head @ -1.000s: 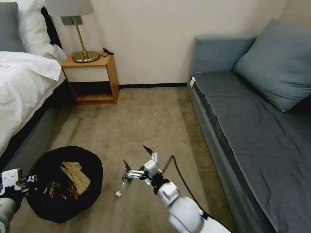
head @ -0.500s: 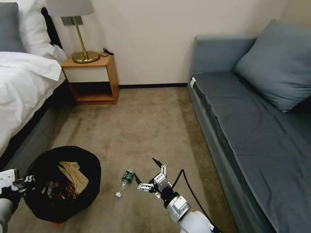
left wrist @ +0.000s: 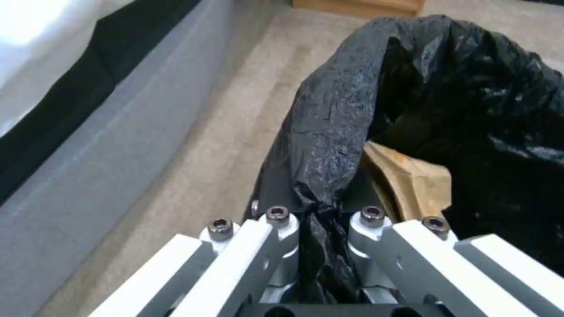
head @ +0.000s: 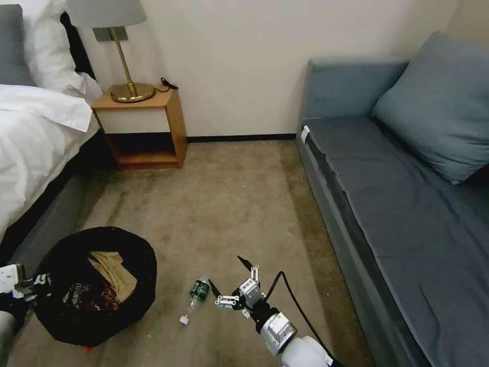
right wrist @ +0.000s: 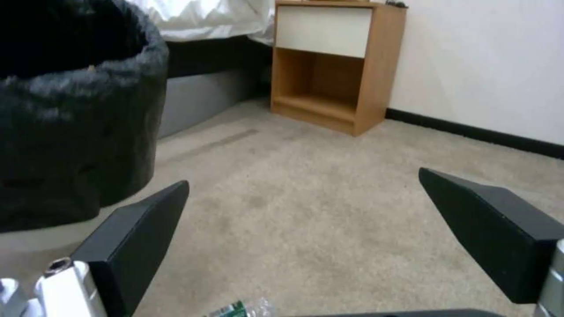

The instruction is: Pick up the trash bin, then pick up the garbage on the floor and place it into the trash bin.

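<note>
The trash bin (head: 61,326), lined with a crinkly black bag, is held up off the carpet at the lower left. My left gripper (head: 35,283) is shut on its near rim; in the left wrist view the left gripper (left wrist: 320,218) pinches the black liner (left wrist: 458,101). A crumpled tan paper bag (head: 109,270) and a dark red packet (head: 84,296) lie inside the bin. A clear bottle (head: 195,298) with a green label and white cap lies on the floor right of the bin. My right gripper (head: 225,272) is open, low and just right of the bottle, holding nothing. In the right wrist view the bottle (right wrist: 241,308) shows near the open right gripper (right wrist: 304,178).
A white bed (head: 35,148) runs along the left. A wooden nightstand (head: 140,127) with a brass lamp stands at the back wall. A grey sofa (head: 397,204) fills the right side. Open carpet (head: 229,204) lies ahead.
My right gripper moved down, just right of the bottle, and stayed open. The bottle still lies on the carpet. The camera shifted slightly.
</note>
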Controlling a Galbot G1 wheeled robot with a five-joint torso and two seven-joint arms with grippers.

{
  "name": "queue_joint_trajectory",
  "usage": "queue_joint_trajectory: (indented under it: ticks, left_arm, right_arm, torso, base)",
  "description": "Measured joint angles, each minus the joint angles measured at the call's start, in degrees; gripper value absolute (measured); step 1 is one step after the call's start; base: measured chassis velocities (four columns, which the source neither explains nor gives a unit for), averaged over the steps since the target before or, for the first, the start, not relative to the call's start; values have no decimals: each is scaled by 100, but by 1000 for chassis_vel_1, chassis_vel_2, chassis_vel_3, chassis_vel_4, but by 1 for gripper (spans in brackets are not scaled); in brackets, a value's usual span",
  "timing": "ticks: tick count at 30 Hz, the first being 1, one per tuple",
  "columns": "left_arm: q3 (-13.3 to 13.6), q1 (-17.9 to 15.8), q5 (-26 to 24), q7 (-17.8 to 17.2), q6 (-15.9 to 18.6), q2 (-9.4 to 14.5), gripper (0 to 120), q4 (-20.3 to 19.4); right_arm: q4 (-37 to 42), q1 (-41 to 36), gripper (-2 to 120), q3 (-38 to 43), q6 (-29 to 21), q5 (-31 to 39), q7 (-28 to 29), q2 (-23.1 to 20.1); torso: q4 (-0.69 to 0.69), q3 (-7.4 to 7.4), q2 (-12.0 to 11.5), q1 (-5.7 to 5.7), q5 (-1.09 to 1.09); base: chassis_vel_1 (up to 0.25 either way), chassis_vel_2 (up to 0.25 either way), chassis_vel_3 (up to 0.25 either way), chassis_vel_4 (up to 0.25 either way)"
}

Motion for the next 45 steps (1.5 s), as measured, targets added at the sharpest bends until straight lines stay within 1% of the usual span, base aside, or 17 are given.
queue_joint_trajectory:
  ticks: [7, 18, 24, 26, 28, 29, 31, 32, 34, 35, 36, 37, 39, 40, 42, 43, 45]
  left_arm:
    - [0, -33, 2, 0, 2, 9, 6, 60]
    - [0, -70, 4, 0, 9, 59, 6, 136]
    - [6, -94, 3, 0, 12, 75, 6, 191]
    - [6, -109, 6, 0, 12, 83, 6, 219]
    - [-10, -114, 10, 2, 13, 92, 6, 239]
    - [-10, -114, 10, 2, 13, 92, 6, 239]
    - [-66, -103, 17, 6, 17, 103, 6, 241]
    - [-66, -103, 17, 6, 17, 103, 6, 241]
    - [-173, -64, 9, 10, 25, 123, 6, 223]
    - [-235, -42, -14, 15, 30, 136, 6, 202]
    - [-235, -42, -14, 15, 30, 136, 6, 202]
    - [-280, -31, -36, 17, 35, 144, 6, 196]
    - [-370, -10, -90, 27, 41, 144, 6, 193]
    - [-370, -10, -90, 27, 41, 144, 6, 193]
    - [-420, -2, -115, 31, 43, 121, 6, 190]
    - [-420, -2, -115, 31, 43, 121, 6, 190]
    - [-428, -2, -119, 32, 44, 82, 6, 152]
  right_arm:
    - [-108, 139, 100, -104, -60, -16, -5, -79]
    - [-286, 300, 100, -215, -119, -56, -25, -75]
    - [-472, 596, 100, -387, -80, -5, -360, -308]
    - [-630, 841, 100, -495, -57, 51, -595, -424]
    - [-888, 1271, 100, -733, -39, -103, -1055, -594]
    - [-888, 1271, 100, -733, -39, -103, -1055, -594]
    - [-1165, 1757, 100, -1078, -60, -428, -1534, -703]
    - [-1165, 1757, 100, -1078, -60, -428, -1534, -703]
    - [-1459, 2344, 100, -1594, -53, -686, -1955, -738]
    - [-1642, 2680, 100, -1904, -23, -756, -2137, -715]
    - [-1642, 2680, 100, -1904, -23, -756, -2137, -715]
    - [-1780, 2912, 100, -2109, 2, -800, -2270, -676]
    - [-2246, 3520, 100, -2635, 153, -964, -2575, -492]
    - [-2246, 3520, 100, -2635, 153, -964, -2575, -492]
    - [-2706, 4040, 100, -3156, 333, -1044, -2787, -262]
    - [-2706, 4040, 100, -3156, 333, -1044, -2787, -262]
    - [-3015, 4397, 100, -3543, 435, -1070, -2919, -83]
  torso:
    - [0, 0, 0, 0, 0]
    - [0, 0, 0, 0, 0]
    - [-2, 1, 0, 0, 1]
    - [-2, 1, 0, 0, 1]
    - [0, 0, -1, 0, 0]
    - [0, 0, -1, 0, 0]
    - [0, 0, -1, 0, 1]
    - [0, 0, -1, 0, 1]
    - [1, 0, -1, 0, 0]
    - [1, 0, -1, 0, 0]
    - [1, 0, -1, 0, 0]
    - [0, 0, -1, 0, 1]
    - [1, 0, -1, 0, 0]
    - [1, 0, -1, 0, 0]
    - [1, 1, -1, 0, 0]
    - [1, 1, -1, 0, 0]
    - [2, 1, -1, 0, -1]
  base:
    - [-68, 66, 75, -61]
    - [-102, 108, 111, -119]
    - [-125, 113, 128, -111]
    - [-83, 65, 87, -77]
    - [0, 0, 0, 0]
    - [0, 0, 0, 0]
    - [0, 0, 0, 0]
    - [0, 0, 0, 0]
    - [0, 0, 0, 0]
    - [0, 0, 0, 0]
    - [0, 0, 0, 0]
    - [0, 0, 0, 0]
    - [0, 0, 0, 0]
    - [0, 0, 0, 0]
    - [0, 0, 0, 0]
    - [0, 0, 0, 0]
    - [0, 0, 0, 0]
